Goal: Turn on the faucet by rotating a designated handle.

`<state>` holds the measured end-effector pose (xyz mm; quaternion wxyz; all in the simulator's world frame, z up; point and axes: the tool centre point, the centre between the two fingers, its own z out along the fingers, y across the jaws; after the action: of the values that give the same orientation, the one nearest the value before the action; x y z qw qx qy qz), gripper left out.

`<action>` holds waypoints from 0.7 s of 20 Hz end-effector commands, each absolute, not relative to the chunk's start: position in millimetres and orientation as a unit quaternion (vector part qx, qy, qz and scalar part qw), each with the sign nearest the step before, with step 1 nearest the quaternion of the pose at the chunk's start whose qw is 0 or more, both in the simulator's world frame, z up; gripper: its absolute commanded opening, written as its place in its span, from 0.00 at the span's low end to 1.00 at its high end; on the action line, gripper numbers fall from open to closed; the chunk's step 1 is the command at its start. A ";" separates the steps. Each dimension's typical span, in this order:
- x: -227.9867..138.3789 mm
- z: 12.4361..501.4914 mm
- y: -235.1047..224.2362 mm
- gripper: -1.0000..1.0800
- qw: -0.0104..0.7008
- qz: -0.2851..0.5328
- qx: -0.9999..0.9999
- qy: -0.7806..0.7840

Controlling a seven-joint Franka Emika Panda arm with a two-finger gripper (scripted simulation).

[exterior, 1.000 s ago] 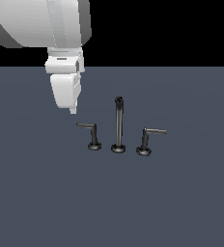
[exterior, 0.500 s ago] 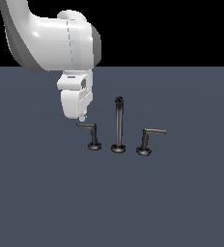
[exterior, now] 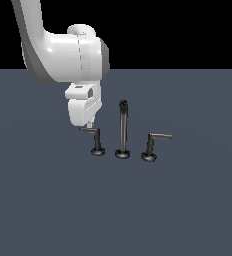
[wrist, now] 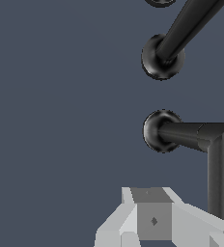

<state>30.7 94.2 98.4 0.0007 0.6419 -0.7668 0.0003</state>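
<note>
Lowered, the gripper (exterior: 89, 123) now meets the handle (exterior: 93, 134) arm.

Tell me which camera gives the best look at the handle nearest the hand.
The exterior view: it shows the whole handle, with base, upright post and horizontal arm, the hand just above the arm's free end. The wrist view shows that handle only close up and cropped, mostly its round base and part of the arm.

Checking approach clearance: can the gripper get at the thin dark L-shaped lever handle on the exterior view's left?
Probably yes. The gripper hangs just above the thin dark L-shaped lever handle, nothing between them; the tall spout post stands clear beside.
</note>
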 end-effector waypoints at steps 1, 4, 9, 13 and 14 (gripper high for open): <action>31.7 97.7 93.8 0.00 0.000 0.001 0.640 -0.768; 31.5 97.8 93.8 0.00 0.001 0.000 0.640 -0.768; 15.1 97.9 106.0 0.00 0.000 0.000 0.640 -0.768; 1.6 98.1 116.1 0.00 0.000 0.000 0.640 -0.768; -1.8 98.1 118.8 0.00 0.000 0.000 0.640 -0.768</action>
<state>8.4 109.9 98.0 -0.0031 0.6367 -0.7711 0.0026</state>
